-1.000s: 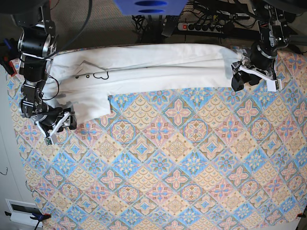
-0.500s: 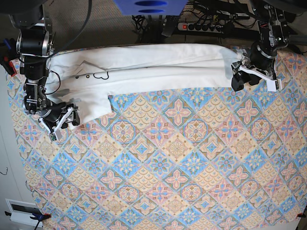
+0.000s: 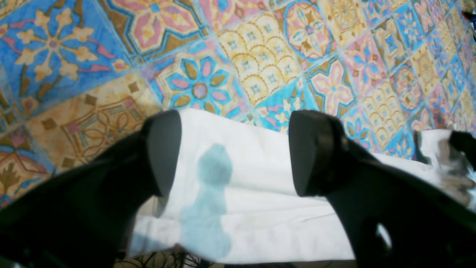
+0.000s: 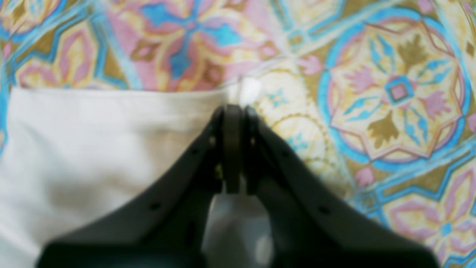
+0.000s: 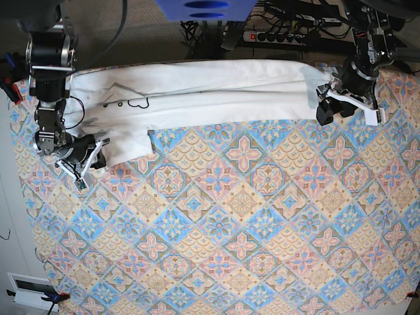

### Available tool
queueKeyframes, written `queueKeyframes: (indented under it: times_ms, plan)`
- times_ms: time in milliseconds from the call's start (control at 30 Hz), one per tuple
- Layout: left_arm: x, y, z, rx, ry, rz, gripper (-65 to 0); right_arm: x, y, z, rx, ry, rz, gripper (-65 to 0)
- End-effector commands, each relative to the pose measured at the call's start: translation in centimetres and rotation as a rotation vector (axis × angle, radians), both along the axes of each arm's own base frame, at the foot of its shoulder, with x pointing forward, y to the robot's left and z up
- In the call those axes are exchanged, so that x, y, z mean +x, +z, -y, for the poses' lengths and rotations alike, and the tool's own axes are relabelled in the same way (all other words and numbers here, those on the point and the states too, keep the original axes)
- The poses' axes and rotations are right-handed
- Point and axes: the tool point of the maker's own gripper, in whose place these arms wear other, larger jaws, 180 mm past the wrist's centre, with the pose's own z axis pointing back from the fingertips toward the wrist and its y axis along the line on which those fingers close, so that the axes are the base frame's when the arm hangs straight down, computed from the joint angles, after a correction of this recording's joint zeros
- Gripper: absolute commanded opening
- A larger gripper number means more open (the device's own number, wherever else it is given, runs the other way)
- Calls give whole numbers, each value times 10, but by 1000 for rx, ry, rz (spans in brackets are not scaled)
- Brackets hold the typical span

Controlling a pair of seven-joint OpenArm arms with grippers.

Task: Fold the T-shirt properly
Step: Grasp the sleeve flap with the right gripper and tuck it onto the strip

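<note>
Two layers of soft white T-shirt [image 5: 197,88], lying as a long band along the far edge of the patterned tablecloth [image 5: 249,223]. Light, limp cotton; sure to sag and crease if lifted by one point, so best taken at corners and hems. Right gripper [image 4: 233,111] pinched together at the sleeve hem corner. Left gripper [image 3: 234,152] spread wide astride the opposite end, not yet gripping.
</note>
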Motion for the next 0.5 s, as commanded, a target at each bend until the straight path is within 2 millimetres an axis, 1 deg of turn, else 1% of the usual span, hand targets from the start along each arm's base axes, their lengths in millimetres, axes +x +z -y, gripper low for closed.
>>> queueKeyframes:
  times_ms: [0,67,133,200,300,400,467]
  plan:
    - [5,9,-3,10,-3,36,-207,8,19,13,-19,-9,51,-648]
    - [5,9,-3,10,-3,36,-207,2,36,24,-70,-16,81,-648]
    - [5,9,-3,10,-3,36,-207,-3,53,30,-128,-8,104,-648]
    - [5,9,-2,8,-3,36,-207,-9,67,34,-182,2,114,-648]
    - [6,9,-2,7,-4,39,-207,-21,83,37,-242,17,133,-648]
    - [6,8,-2,7,-3,37,-207,-36,95,41,-296,23,136,-648]
    - [4,4,-3,4,2,25,-207,-47,103,43,-332,28,137,-648]
